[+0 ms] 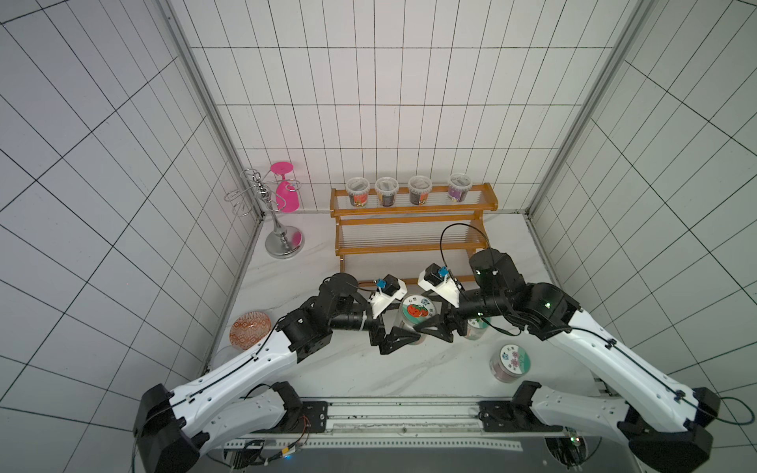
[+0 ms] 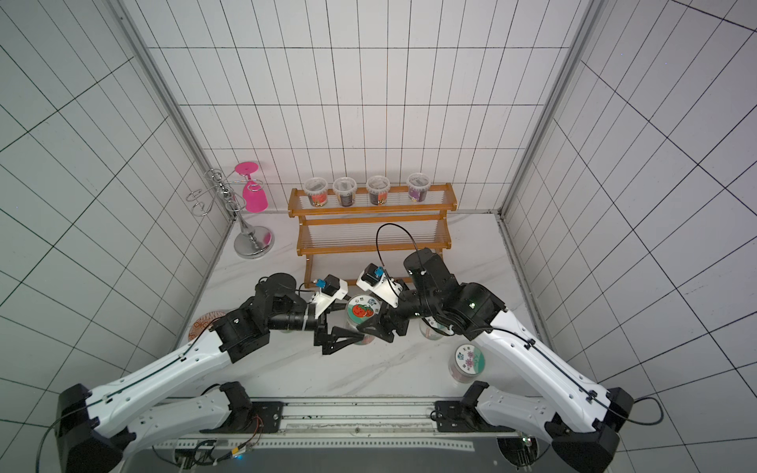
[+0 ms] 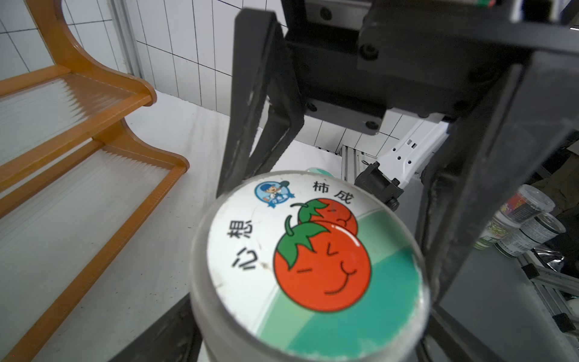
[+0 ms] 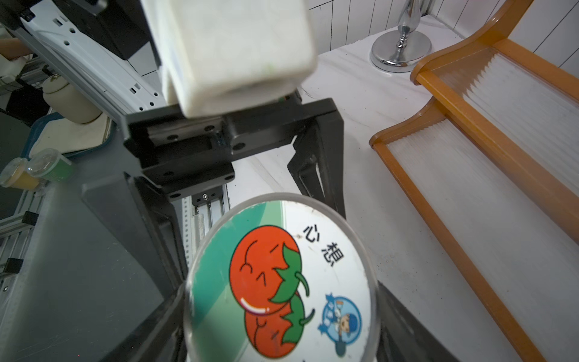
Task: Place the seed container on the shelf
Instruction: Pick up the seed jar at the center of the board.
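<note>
Right gripper (image 1: pixel 430 317) pinches the tomato-lid seed jar (image 1: pixel 414 312), left gripper (image 1: pixel 399 321) spread wide round it: keep jar upright & close left on it, then open right & pull right clear b4 you go for the shelf (image 1: pixel 403 247).

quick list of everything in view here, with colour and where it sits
shelf: one, orange-brown with clear ribbed boards, against back wall
small tubs: four, clear with dark contents, shelf's top tier
tomato-lid jar: one, clear, centre, before the shelf
flower-lid jar: one, clear, table front right
third jar: one, teal on lid, mostly hidden under right arm
glass stand: one, silver, back left corner
glass: one, pink, hanging inverted on the stand
plate: one, orange patterned, table's left edge
table: one, white marbled, below all
left gripper: one, black, open, flanking the tomato-lid jar
right gripper: one, black, closed on that jar
</note>
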Controlling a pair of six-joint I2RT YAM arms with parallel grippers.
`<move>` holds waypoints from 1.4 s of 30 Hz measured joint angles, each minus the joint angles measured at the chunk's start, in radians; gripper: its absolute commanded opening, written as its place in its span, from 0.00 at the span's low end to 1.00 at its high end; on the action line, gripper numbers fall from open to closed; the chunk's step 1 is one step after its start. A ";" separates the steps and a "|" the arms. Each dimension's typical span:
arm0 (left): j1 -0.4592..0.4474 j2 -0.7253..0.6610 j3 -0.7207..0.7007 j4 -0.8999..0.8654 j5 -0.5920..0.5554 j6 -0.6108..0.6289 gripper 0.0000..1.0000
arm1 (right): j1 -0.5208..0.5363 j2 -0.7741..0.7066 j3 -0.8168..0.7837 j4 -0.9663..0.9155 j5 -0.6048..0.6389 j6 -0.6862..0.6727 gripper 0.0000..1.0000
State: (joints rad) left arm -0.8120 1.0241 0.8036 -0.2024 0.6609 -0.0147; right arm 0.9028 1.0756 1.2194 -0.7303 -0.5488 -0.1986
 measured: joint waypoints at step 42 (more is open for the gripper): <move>0.136 0.010 -0.314 0.633 -0.988 -0.195 0.44 | -0.011 -0.164 -0.037 0.129 0.531 0.174 0.99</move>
State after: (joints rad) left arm -0.6758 1.0344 0.4896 0.4309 -0.3267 -0.2096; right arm 0.8913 0.9115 1.1820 -0.6014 -0.0177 -0.0242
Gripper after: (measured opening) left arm 0.785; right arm 0.994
